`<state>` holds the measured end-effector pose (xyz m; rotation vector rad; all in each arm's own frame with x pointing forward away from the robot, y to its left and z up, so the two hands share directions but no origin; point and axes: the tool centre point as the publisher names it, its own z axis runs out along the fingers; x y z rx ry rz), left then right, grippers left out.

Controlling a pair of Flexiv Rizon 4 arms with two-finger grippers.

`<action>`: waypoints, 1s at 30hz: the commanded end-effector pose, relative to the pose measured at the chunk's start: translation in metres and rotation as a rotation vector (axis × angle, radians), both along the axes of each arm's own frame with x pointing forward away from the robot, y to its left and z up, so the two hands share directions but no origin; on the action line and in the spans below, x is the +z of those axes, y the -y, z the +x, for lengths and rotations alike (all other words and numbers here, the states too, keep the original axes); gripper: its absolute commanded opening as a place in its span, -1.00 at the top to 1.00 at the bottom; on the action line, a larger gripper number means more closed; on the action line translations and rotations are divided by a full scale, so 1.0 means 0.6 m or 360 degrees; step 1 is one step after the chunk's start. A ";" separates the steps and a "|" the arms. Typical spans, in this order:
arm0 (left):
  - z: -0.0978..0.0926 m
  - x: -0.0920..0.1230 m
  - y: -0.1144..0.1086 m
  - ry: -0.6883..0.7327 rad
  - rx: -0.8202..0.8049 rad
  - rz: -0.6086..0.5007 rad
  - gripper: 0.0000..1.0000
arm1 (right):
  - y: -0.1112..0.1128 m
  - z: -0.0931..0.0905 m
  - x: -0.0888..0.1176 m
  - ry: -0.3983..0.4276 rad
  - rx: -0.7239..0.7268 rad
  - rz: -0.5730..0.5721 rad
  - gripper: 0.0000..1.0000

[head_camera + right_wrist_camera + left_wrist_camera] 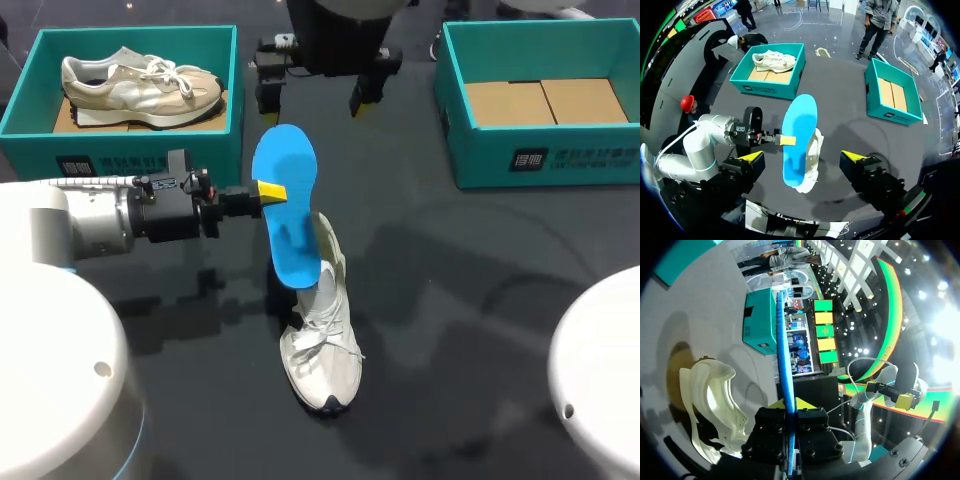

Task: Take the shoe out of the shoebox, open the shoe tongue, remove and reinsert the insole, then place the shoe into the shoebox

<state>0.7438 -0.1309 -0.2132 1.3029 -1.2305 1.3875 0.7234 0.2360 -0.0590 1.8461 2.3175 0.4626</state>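
Note:
My left gripper (270, 190) is shut on a blue insole (285, 205), pinching its edge near the middle and holding it roughly flat. The insole is in the air above a white shoe (322, 340) that stands on the dark table. In the left wrist view the insole (785, 365) shows edge-on between the yellow tips, with the shoe (710, 405) beside and below it. My right gripper (315, 105) hangs wide open behind the insole, holding nothing. Seen from it, the insole (799, 137) and shoe (814, 150) lie below its spread fingers.
A teal shoebox (120, 150) at the back left holds a beige shoe (140, 85). A second teal shoebox (545, 165) at the back right holds only cardboard. Dark table surface spreads around the white shoe.

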 end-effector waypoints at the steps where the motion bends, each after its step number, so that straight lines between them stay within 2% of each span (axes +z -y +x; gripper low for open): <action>1: -0.002 0.000 -0.001 0.0000 -0.0001 0.0002 1.00 | -0.024 0.002 -0.003 0.0086 -0.0157 -0.0446 -1.00; 16: -0.002 0.000 -0.001 0.0000 -0.0001 0.0002 1.00 | -0.038 -0.005 0.000 0.0070 -0.0145 -0.0356 -1.00; 26: -0.002 0.000 -0.001 0.0000 -0.0001 0.0002 1.00 | -0.033 -0.007 0.001 0.0007 -0.0120 -0.0196 -1.00; 30: -0.002 0.000 -0.001 0.0000 -0.0001 0.0002 1.00 | -0.019 -0.003 -0.002 -0.0039 -0.0120 -0.0117 -1.00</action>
